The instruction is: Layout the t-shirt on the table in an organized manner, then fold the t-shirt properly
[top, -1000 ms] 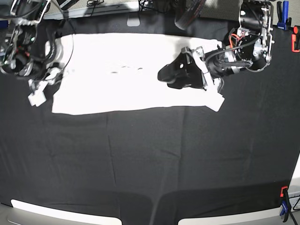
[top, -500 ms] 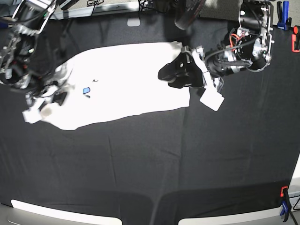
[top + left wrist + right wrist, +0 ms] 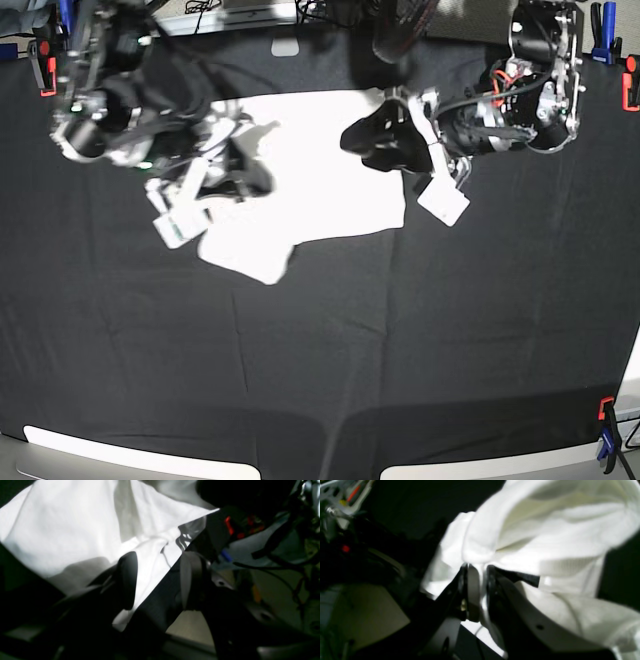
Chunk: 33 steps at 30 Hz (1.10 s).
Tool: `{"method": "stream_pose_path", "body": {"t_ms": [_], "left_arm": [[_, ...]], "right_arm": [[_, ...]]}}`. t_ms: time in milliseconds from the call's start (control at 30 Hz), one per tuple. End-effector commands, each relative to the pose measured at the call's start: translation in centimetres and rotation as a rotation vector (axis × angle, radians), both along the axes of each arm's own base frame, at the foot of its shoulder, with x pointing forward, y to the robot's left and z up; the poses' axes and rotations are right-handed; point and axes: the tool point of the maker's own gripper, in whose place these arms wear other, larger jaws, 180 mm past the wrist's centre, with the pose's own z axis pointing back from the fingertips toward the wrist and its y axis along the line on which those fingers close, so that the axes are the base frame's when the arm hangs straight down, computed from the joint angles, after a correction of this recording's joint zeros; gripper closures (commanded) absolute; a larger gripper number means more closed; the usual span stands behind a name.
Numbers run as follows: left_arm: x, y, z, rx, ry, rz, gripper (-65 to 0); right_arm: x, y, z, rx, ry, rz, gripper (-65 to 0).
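The white t-shirt (image 3: 320, 170) lies bunched at the back middle of the black table (image 3: 350, 350), plain side showing, with a folded lobe hanging toward the front left. My right gripper (image 3: 180, 210) is shut on a gathered piece of the shirt; in the right wrist view its jaws (image 3: 482, 595) pinch white cloth (image 3: 545, 530). My left gripper (image 3: 440, 200) is over the shirt's right end. In the left wrist view its fingers (image 3: 127, 580) stand apart, the gripper (image 3: 158, 580) open, with the shirt's edge (image 3: 62, 530) lying under them, not pinched.
Red and blue clamps sit at the back right (image 3: 607, 30), at the back left (image 3: 42, 65) and at the front right corner (image 3: 605, 430). Cables and arm bases line the back edge. Pale table edges show along the front (image 3: 120, 455).
My right arm has swung right and back, dragging the shirt's left end toward the middle, so the shirt is narrower and bunched. My left arm has barely moved and stays over the shirt.
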Motion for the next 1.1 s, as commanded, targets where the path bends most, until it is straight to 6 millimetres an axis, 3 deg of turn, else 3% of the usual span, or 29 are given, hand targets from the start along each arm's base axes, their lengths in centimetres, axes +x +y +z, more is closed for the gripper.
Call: {"method": "stream_pose_path", "body": {"t_ms": [0, 133, 267, 400, 500, 600, 667, 933, 1067], "left_arm": [[0.7, 0.6, 0.8, 0.026, -0.055, 0.0, -26.2], [2.5, 4.8, 0.3, 0.233, -0.122, 0.084, -26.2], [4.9, 9.6, 2.3, 0.357, -0.215, 0.227, -26.2], [5.5, 12.2, 3.4, 0.401, -0.248, 0.279, -26.2], [5.6, 12.6, 3.5, 0.412, -0.246, 0.287, -26.2], [5.6, 12.6, 3.5, 0.41, -0.247, 0.286, -26.2], [5.6, 12.6, 3.5, 0.409, -0.249, 0.288, -26.2], [5.6, 12.6, 3.5, 0.409, -0.25, 0.288, -26.2], [5.6, 12.6, 3.5, 0.41, -0.25, 0.287, -26.2]], "right_arm": [[0.6, 0.9, 1.5, 0.038, -0.051, 0.008, 0.0], [0.3, 3.8, 1.9, 0.11, -0.047, 0.038, 0.0], [0.1, 6.1, 2.4, 0.169, -0.045, 0.053, 0.0], [0.2, 7.0, 1.5, 0.117, -0.031, 0.039, 0.0], [0.3, 7.4, 1.0, 0.088, -0.023, 0.028, -0.1], [0.3, 8.2, 1.5, 0.128, -0.025, 0.024, -21.9], [0.1, 9.3, 2.5, 0.199, -0.031, 0.043, -28.2], [-2.1, 14.2, 6.8, 0.431, -0.071, 0.221, -28.2], [-3.1, 15.5, 8.0, 0.466, -0.113, 0.301, -28.2]]}}
